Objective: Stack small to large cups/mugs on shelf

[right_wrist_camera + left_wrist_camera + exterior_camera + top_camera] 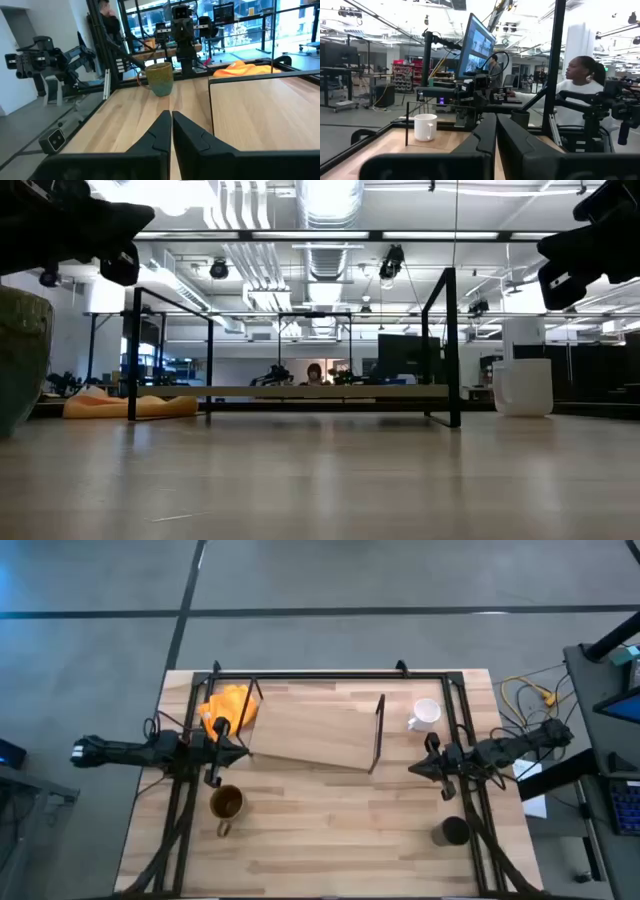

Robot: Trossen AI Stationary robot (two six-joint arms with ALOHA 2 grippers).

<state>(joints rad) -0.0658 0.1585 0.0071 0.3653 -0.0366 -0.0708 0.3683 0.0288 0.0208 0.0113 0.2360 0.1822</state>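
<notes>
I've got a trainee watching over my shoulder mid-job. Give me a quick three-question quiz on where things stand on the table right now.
1. True or false: a mug already stands on the shelf.
2. Which mug lies nearest the left gripper? A) white mug B) brown mug C) dark mug
3. Fill in: the orange cloth lies by the shelf's ____ end in the high view.

Key:
1. False. All three mugs stand on the table, off the shelf.
2. B. It stands on the table just in front of that gripper.
3. Left. The right gripper, shut like the left one, waits at the other end.
</notes>
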